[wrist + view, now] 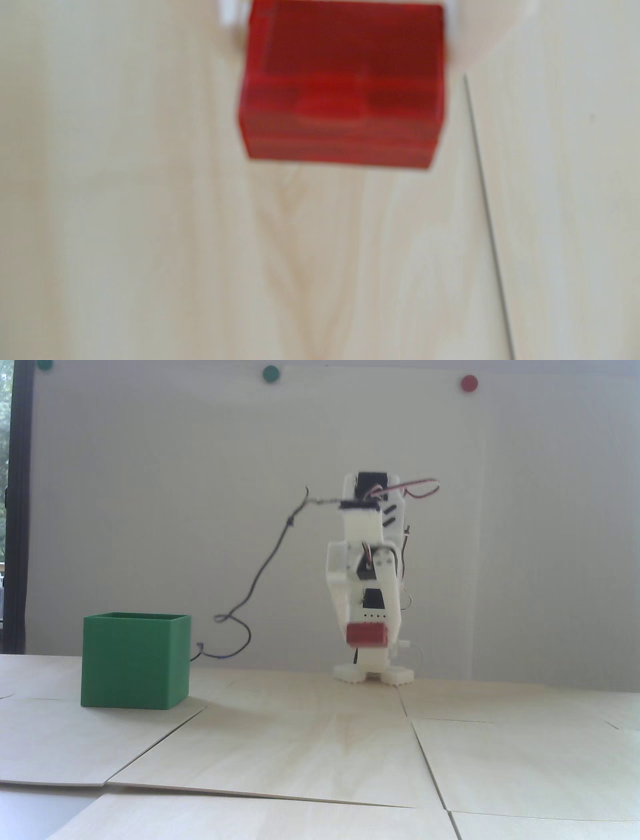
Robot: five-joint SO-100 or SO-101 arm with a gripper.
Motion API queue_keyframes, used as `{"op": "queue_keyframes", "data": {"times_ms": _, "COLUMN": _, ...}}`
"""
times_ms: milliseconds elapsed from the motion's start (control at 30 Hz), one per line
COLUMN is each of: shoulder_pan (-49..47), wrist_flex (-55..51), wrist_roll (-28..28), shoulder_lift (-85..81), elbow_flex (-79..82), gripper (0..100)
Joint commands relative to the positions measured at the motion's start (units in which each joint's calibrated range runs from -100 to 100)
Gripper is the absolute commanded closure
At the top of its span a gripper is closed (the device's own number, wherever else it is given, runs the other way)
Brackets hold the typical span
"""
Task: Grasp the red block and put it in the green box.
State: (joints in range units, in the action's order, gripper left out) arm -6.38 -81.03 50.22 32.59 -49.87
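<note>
In the fixed view the white arm [367,560] stands folded at the back middle of the table. Its gripper [367,636] points down and is shut on the red block [367,635], which hangs clear above the wooden table. The wrist view is blurred. There the red block [341,86] fills the top centre, held between a white finger [228,14] on its left and another on its right, the gripper [346,10] shut on it. The green box [135,660] stands open-topped on the table well to the left of the arm.
The table is made of light plywood panels [310,740] with thin seams [488,214]. A black cable [260,575] hangs from the arm towards the box. On the white wall are two flat green discs [270,373] and a red disc [469,382].
</note>
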Motion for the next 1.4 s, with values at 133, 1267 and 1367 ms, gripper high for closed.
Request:
{"op": "queue_keyframes", "data": {"times_ms": 133, "shoulder_pan": 11.1, "wrist_flex": 0.2, "wrist_roll": 0.4, "shoulder_lift": -28.2, "elbow_flex": 6.6, "gripper": 98}}
{"op": "queue_keyframes", "data": {"times_ms": 1267, "shoulder_pan": 38.9, "wrist_flex": 14.8, "wrist_roll": 0.2, "shoulder_lift": -11.8, "elbow_flex": 10.2, "gripper": 98}}
{"op": "queue_keyframes", "data": {"times_ms": 1367, "shoulder_pan": 38.9, "wrist_flex": 14.7, "wrist_roll": 0.1, "shoulder_lift": -8.1, "elbow_flex": 4.4, "gripper": 98}}
